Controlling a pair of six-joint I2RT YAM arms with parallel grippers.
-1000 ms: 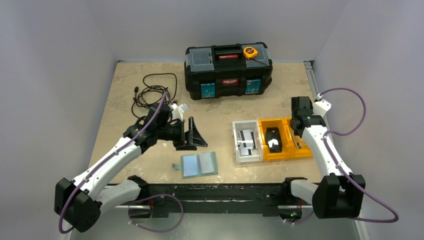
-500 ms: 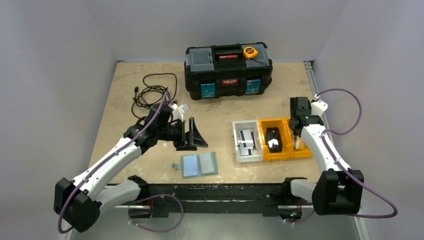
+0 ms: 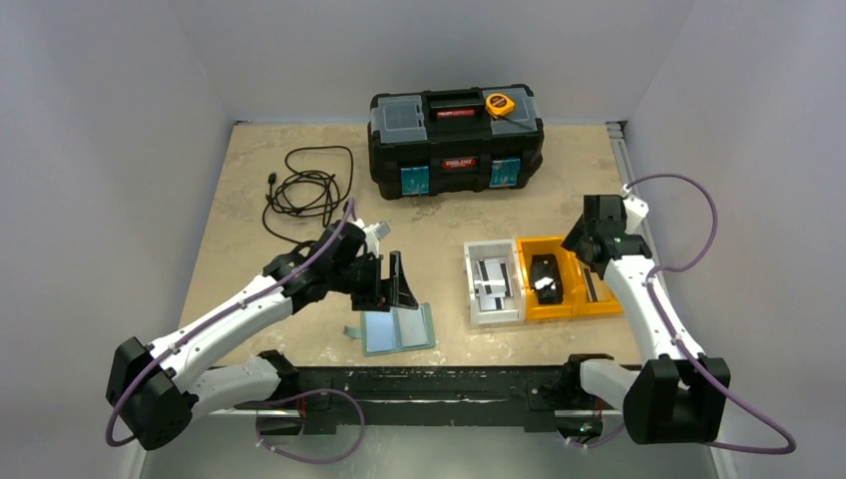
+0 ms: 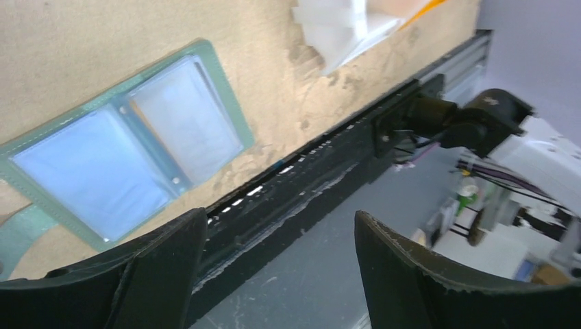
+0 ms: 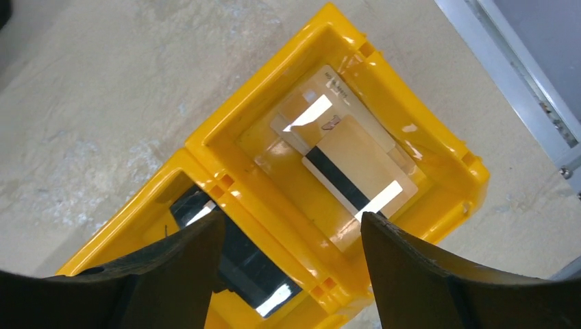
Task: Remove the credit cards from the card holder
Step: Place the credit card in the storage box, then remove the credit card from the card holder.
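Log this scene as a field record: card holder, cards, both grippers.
card holder: lying open flat, pockets up
tan card: in the orange bin's right compartment, stripe up
black card: in that bin's left compartment
left gripper: open, empty, above the card holder's far edge
right gripper: open, empty, above the tan card

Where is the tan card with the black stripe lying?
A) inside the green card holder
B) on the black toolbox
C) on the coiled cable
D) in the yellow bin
D: the right wrist view shows the tan card lying flat inside a compartment of the yellow bin.
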